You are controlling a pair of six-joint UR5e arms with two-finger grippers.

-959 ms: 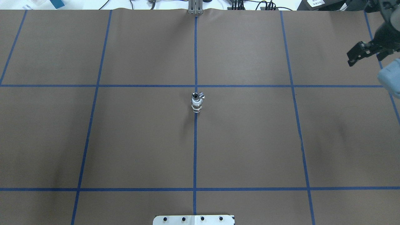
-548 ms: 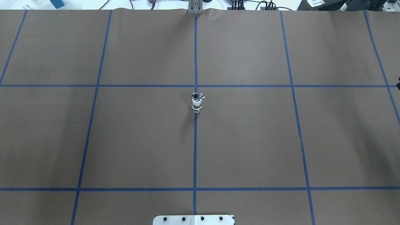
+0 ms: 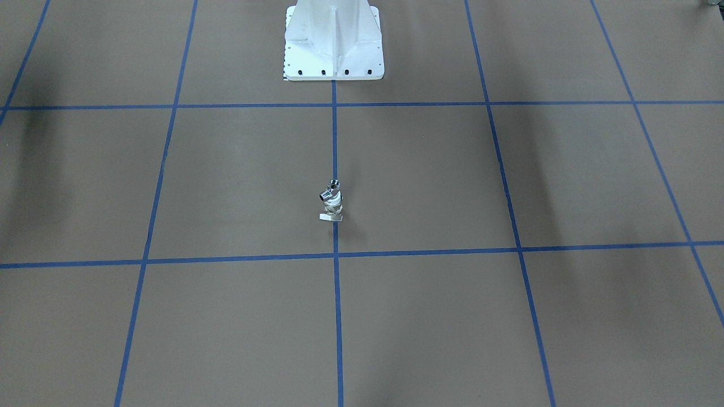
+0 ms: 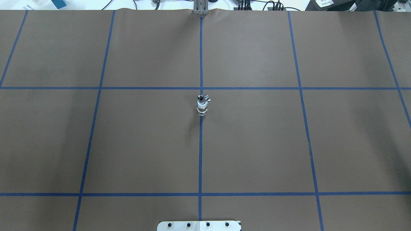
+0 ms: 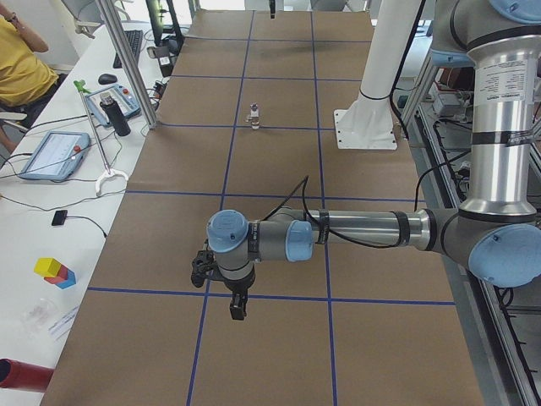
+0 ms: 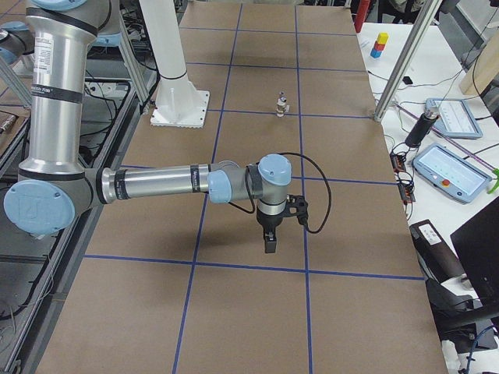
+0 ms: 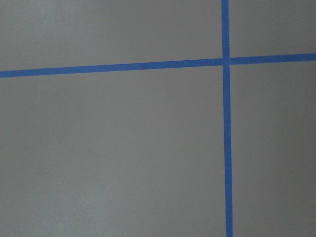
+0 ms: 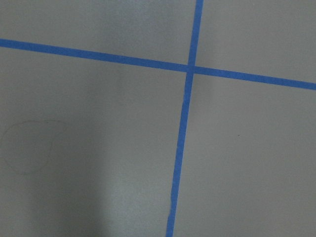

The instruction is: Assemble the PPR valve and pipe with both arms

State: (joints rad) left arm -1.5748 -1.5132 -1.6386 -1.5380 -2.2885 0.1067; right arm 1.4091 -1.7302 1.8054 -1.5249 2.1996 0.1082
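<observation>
The PPR valve point(image 4: 202, 109) stands upright on the centre tape line point(image 4: 200, 154), with the pipe point(image 4: 201, 98) on top, its spout pointing right. The table point(image 4: 257, 144) is brown and gridded. The left gripper point(image 5: 237, 311) and right gripper point(image 6: 270, 244) hover far off; I cannot tell their jaw state.

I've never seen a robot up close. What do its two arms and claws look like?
The left arm and right arm are silver-grey metal tubes with rounded joints capped in light blue. A black cable loops beside each wrist. The left claw and right claw are small and black.
</observation>
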